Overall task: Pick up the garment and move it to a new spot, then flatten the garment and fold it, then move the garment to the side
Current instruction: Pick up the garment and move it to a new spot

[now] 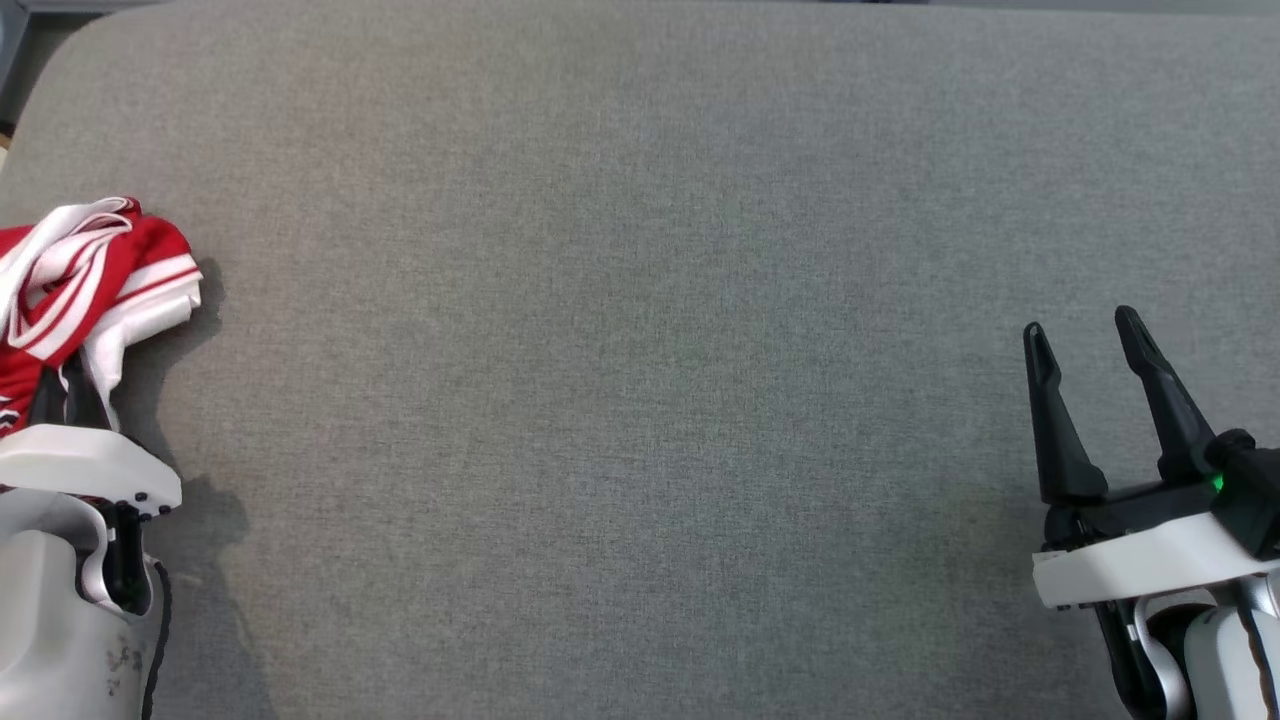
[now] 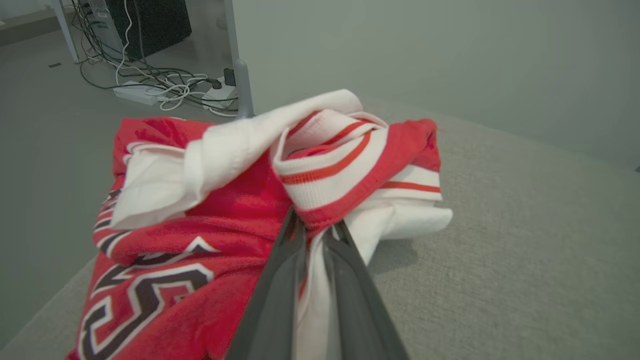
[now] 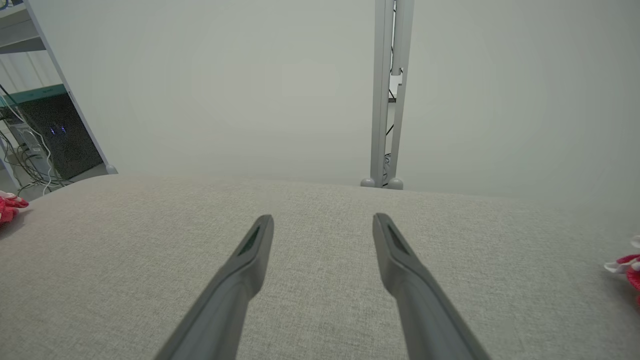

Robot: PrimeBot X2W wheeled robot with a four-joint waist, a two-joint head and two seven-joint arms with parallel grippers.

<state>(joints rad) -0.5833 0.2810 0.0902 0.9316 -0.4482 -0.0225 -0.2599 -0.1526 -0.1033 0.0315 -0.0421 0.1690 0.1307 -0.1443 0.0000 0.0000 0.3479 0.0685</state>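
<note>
The grey fabric-covered worktop (image 1: 640,350) takes up nearly the whole head view. Its broad bare middle is presumably the new spot where the cloth is meant to go. The garment (image 1: 90,270), a red and white jersey with dark lettering, lies bunched in a heap at the left edge of that frame, close to the worktop's border. There it looks too crumpled and too near the edge to be flattened in place. The left end effector (image 2: 315,227), at the bottom centre of the left wrist view, has its two fingers drawn close and pinches a red-and-white striped hem of the garment. Taking an edge rather than the bulk should let the heap hang open once lifted. The right end effector (image 1: 1080,330), at the lower right of the head view, is spread wide with nothing between its fingers. It is likely kept free for a second corner.
</note>
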